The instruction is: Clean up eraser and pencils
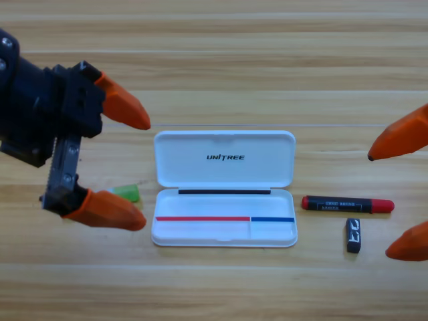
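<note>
Nearest the bottom edge, the eraser (353,235) is lying on the worktop (214,53) just right of the open white case (225,189), with the black pencil (347,204) just above it, apart from it. The tray is holding neither yet. The right claw (403,192) is showing only two orange tips at the right edge, spread wide, gripping nothing, bracketing both items from the right. The risk I am judging here: the eraser and pencil are sitting so close that a closing claw may be catching both, or nudging the round pencil into rolling away.

Farther left, the green pencil (127,193) is peeking out from behind the lower jaw of the left claw (142,172), which is standing wide open and empty, pointing right toward the case. With the stick mostly hidden, a descent here may be pinning or knocking it instead of straddling it, or bumping the lid.
</note>
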You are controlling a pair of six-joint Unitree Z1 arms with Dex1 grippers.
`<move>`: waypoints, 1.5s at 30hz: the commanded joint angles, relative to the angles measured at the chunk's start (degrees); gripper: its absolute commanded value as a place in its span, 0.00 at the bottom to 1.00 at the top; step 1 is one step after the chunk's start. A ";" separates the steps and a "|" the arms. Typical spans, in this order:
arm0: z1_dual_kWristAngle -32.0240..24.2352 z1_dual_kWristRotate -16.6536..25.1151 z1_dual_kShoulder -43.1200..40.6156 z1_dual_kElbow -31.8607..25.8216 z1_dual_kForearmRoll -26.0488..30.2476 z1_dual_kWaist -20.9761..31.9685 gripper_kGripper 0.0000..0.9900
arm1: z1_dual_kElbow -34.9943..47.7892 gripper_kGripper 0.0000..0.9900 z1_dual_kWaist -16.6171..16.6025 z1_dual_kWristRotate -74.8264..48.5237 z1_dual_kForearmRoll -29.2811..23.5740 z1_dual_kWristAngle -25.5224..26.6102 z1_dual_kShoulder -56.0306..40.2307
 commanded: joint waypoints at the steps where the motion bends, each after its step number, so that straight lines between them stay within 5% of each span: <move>1: 0.48 0.40 2.19 -0.64 0.78 -1.19 1.00 | 1.47 1.00 1.23 0.26 -1.71 -1.12 2.90; 8: 1.18 0.75 2.72 -0.29 1.22 -1.19 1.00 | 1.65 1.00 1.14 2.28 -1.89 -3.23 2.37; 15: 11.29 3.82 3.77 -5.30 5.79 -0.75 1.00 | 0.68 1.00 -1.58 12.91 1.98 -15.88 1.85; 20: 18.06 7.87 7.38 -10.05 11.51 6.81 1.00 | -3.54 1.00 -1.58 24.25 7.69 -23.79 4.22; 30: 16.21 13.93 18.63 -8.38 12.74 21.58 0.99 | -2.57 1.00 -2.11 39.45 7.87 -24.85 17.32; 45: 10.59 16.22 35.41 -7.32 8.61 26.24 0.99 | -5.56 0.98 -6.59 61.43 0.31 -24.41 36.12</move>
